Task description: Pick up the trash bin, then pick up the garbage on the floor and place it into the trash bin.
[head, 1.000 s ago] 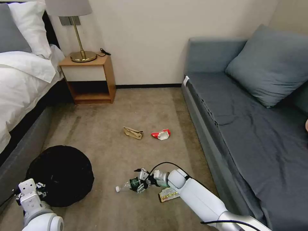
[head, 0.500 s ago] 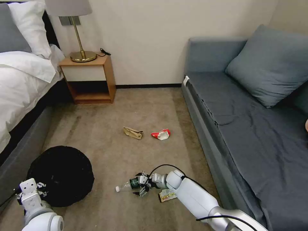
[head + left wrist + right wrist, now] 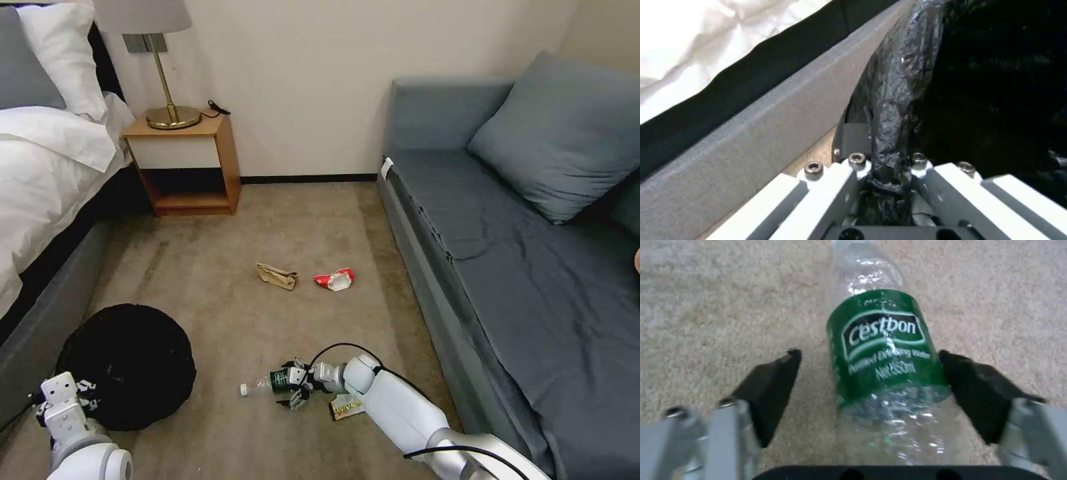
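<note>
The right gripper (image 3: 869, 373) lies wide open, the bottle (image 3: 882, 350) between its jaws. The left gripper (image 3: 887, 166) is clamped on the bin's (image 3: 127, 363) bag rim.

A bedroom: bed (image 3: 47, 167), nightstand (image 3: 183, 163) with lamp (image 3: 157, 60), carpet (image 3: 267, 227), sofa (image 3: 520, 253).

The trash bin (image 3: 130, 363) sits on the carpet (image 3: 220, 267) beside the bed (image 3: 40, 180). The bottle (image 3: 267, 385) lies at the carpet's near edge — the snack wrapper (image 3: 347, 407) just right of it. Farther back, mid-carpet, the paper bag (image 3: 277, 276) lies left of the crumpled wrapper (image 3: 335, 279).
</note>
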Motion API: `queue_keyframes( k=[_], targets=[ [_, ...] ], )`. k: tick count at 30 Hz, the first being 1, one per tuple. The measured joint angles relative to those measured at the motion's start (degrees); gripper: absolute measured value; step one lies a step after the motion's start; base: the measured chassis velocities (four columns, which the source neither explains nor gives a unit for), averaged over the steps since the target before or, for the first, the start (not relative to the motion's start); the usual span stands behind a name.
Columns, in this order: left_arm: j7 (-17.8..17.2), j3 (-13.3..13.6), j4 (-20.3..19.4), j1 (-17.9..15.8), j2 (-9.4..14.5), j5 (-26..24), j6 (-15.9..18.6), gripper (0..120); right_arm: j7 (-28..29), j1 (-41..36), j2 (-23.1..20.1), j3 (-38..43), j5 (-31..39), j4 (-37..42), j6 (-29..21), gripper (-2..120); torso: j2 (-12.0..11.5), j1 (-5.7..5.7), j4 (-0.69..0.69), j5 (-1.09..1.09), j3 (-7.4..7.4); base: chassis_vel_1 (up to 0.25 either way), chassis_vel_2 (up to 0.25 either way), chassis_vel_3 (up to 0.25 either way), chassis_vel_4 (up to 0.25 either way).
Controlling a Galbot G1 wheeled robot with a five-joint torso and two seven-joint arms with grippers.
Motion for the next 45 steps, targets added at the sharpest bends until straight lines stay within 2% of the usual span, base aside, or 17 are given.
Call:
queue_keyframes(
  k=[2, 3, 6, 8, 10, 20, 35, 45],
  targets=[
    [0.0, 0.0, 0.02, 0.01, 0.0, -0.06, -0.15, 1, 0.01, -0.05, 0.01, 0.09, -0.06, -0.01, 0.05, 70, 0.0, 0.0, 0.0, 0.0, 0.0, 0.0, 0.0, 0.0, 0.0],
    [0.0, 0.0, 0.02, 0.01, 0.0, -0.06, -0.15, 1, 0.01, -0.05, 0.01, 0.09, -0.06, -0.01, 0.05, 70, 0.0, 0.0, 0.0, 0.0, 0.0, 0.0, 0.0, 0.0, 0.0],
    [0.0, 0.0, 0.08, 0.19, -0.04, -0.13, -0.45, 1, 0.02, -0.24, -0.1, 0.12, -0.15, 0.16, 0.08, 55, 0.0, 0.0, 0.0, 0.0, 0.0, 0.0, 0.0, 0.0, 0.0],
    [0.0, 0.0, 0.1, 0.23, -0.05, -0.14, -0.52, 1, 0.02, -0.28, -0.13, 0.13, -0.16, 0.21, 0.09, 51, 0.0, 0.0, 0.0, 0.0, 0.0, 0.0, 0.0, 0.0, 0.0],
    [0.0, -0.01, 0.12, 0.38, -0.07, -0.23, -0.7, 1, 0.01, -0.38, -0.16, 0.31, -0.28, 0.24, 0.11, 41, 0.0, 0.0, 0.0, 0.0, 0.0, 0.0, 0.0, 0.0, 0.0],
    [0.0, -0.15, 0.28, 0.49, -0.01, -0.46, -1.01, 1, -0.08, -0.51, -0.09, 1.6, -1.41, -0.56, 0.74, 19, 0.0, 0.0, 0.0, 0.01, 0.0, 0.0, 0.0, 0.0, 0.0],
    [0.1, 0.31, 0.32, 0.81, -0.55, -0.01, -1.76, 1, -0.38, -1.05, -0.57, 3.76, -2.19, -0.66, 1.63, 19, 0.0, 0.0, 0.0, 0.0, 0.0, 0.0, 0.0, 0.0, 0.0],
    [0.25, 0.73, -0.35, 1.01, -1.28, 0.74, -2.15, 1, -0.16, 4.14, 0.22, 6.57, -0.88, 0.58, 1.07, 19, 0.0, 0.0, -0.01, 0.0, 0.01, 0.0, 0.0, 0.0, 0.0]
  ],
)
